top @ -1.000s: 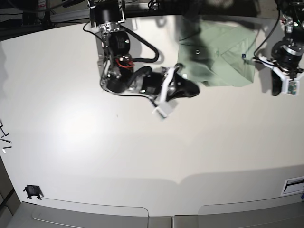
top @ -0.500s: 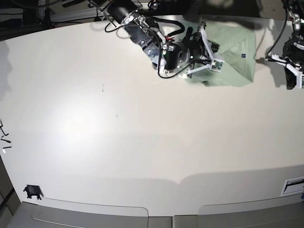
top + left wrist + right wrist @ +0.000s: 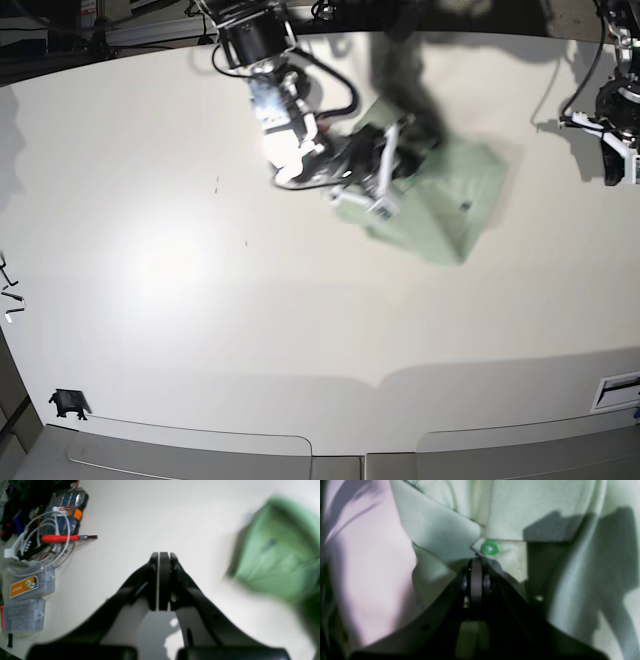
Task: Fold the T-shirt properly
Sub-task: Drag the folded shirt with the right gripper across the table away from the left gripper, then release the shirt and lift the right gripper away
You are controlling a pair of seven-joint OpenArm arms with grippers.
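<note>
The base camera hangs high above the white table (image 3: 200, 300), looking nearly straight down, taking in both arms and the T-shirt (image 3: 440, 205). The left wrist camera rides behind the left gripper (image 3: 160, 555), facing forward and down along closed jaws, the table well below, the shirt a blur at right. The right wrist camera sits behind the right gripper (image 3: 475, 562), pressed very near green cloth that fills its frame. All three views share the shirt; its blue tag (image 3: 268, 543) shows in the base and left wrist views.
</note>
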